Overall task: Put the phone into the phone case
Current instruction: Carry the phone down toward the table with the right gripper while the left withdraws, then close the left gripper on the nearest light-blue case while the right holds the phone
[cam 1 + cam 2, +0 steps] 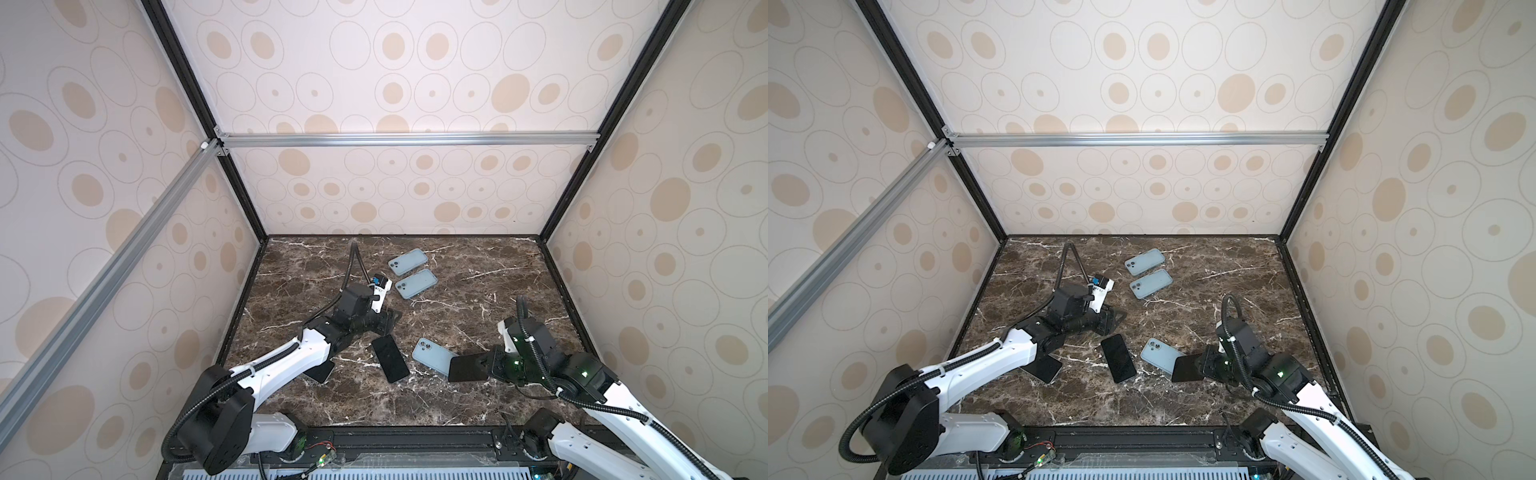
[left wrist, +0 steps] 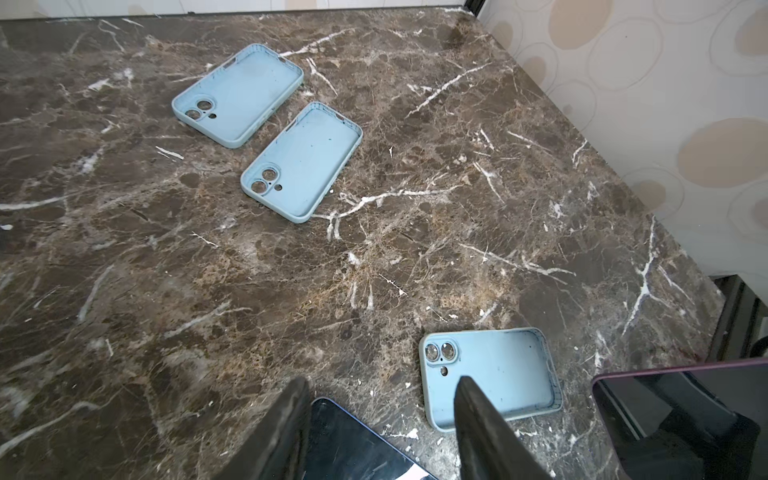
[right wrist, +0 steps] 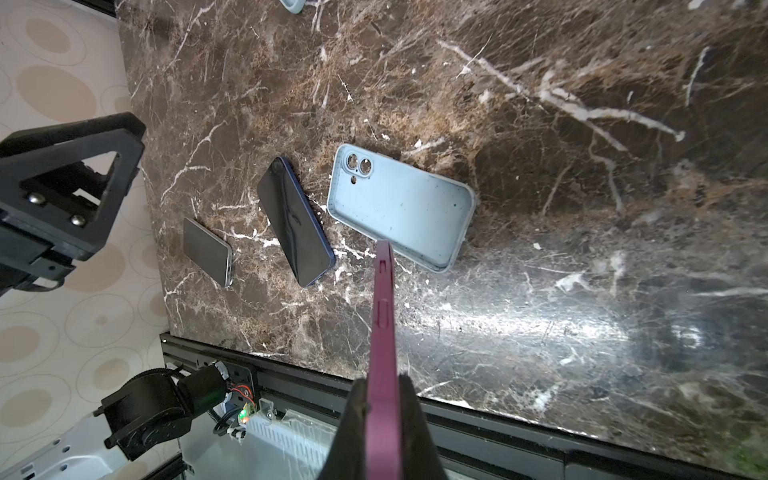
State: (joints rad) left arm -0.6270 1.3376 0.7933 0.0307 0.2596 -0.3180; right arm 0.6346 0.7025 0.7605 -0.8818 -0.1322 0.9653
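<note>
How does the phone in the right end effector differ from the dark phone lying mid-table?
The held phone has a maroon frame; the lying phone has a dark blue one. The held phone is clamped in the right end effector; the lying phone rests flat on the table, screen up. Both screens are dark.

Grey phone (image 1: 322, 372) half under left arm (image 1: 291, 357); near case (image 1: 432, 354) has one end covered by held phone (image 1: 467, 368)

We count three blue phone cases (image 1: 407, 262) (image 1: 416, 284) (image 1: 432, 354), three phones (image 1: 390, 364) (image 1: 322, 372) (image 1: 469, 368), two robot arms (image 1: 291, 357) (image 1: 623, 415) and one table (image 1: 478, 399).
</note>
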